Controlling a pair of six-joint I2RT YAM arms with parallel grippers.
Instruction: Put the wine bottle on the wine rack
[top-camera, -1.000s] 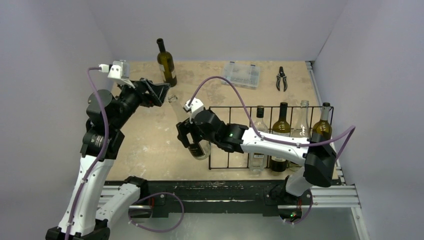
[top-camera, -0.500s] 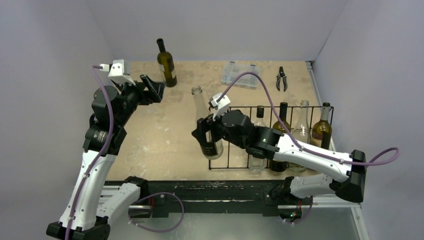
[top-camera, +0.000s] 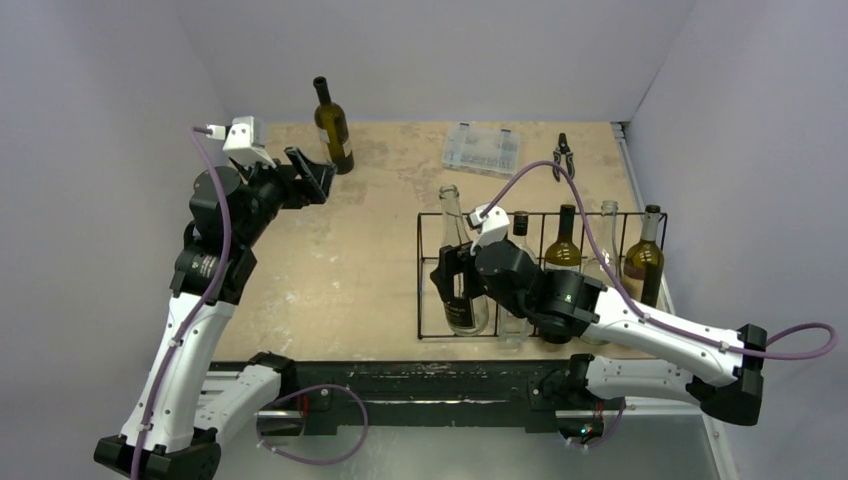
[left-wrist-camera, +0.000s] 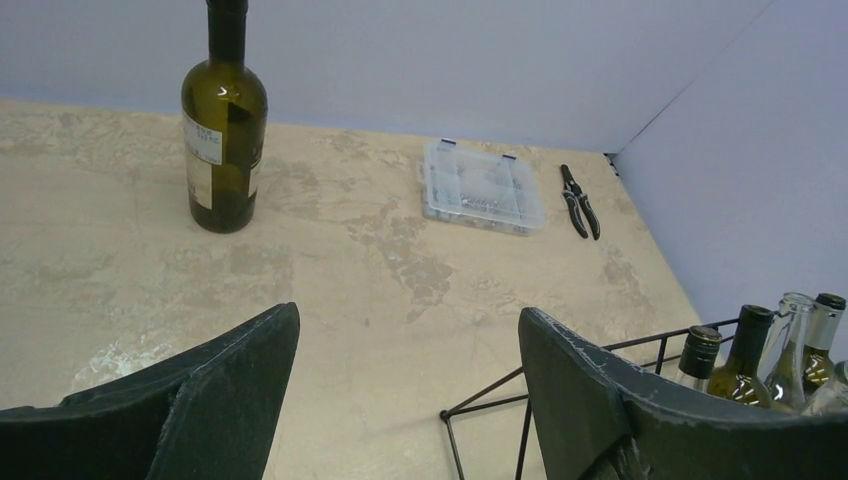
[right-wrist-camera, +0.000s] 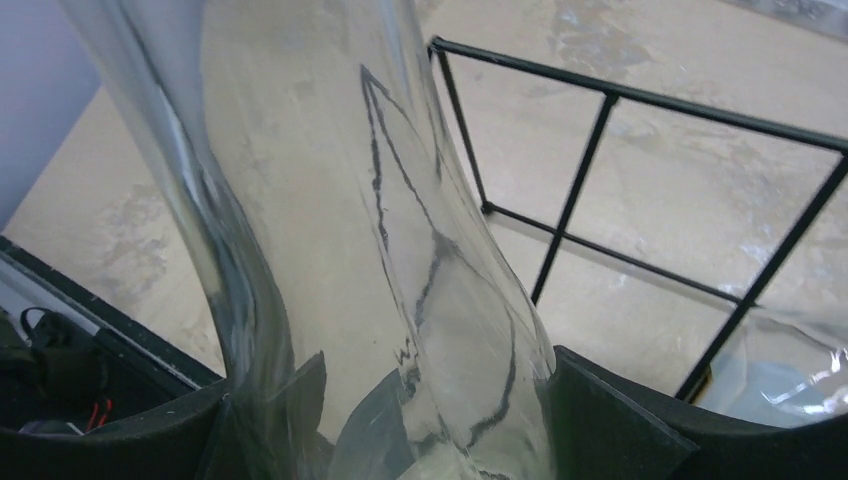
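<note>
And it was over the rack! A second earlier the right end effector (top-camera: 452, 283) had the clear wine bottle (top-camera: 452, 220) tilted and well to the left of the wine rack (top-camera: 419, 280). Half a second later it was at the rack's left edge. Now the bottle was held slightly tilted at the end slot, the slot nearest that end effector. The black wire showed just behind the glass in the right wrist view. Its fingers were clamped on the upper body of the bottle, one pad on each side. The base was in plain sight, but whether it had reached the tabletop (top-camera: 330, 270) could not be told. By my reading the placing was nearly done, with only the set-down and the release left.

The left end effector (top-camera: 314, 175) had barely shifted over that second. Its jaws were spread wide and held nothing.

Now the count. There were six bottles in all:
- Four already stood in the slots to the right of the right end effector.
- The clear one was in its grip.
- One dark bottle (left-wrist-camera: 222, 120) stood alone just beyond the left end effector's open fingers.

There was one rack. One clear plastic box (left-wrist-camera: 482, 187) and one pair of pliers (left-wrist-camera: 580, 200) lay far beyond the right end effector.
</note>
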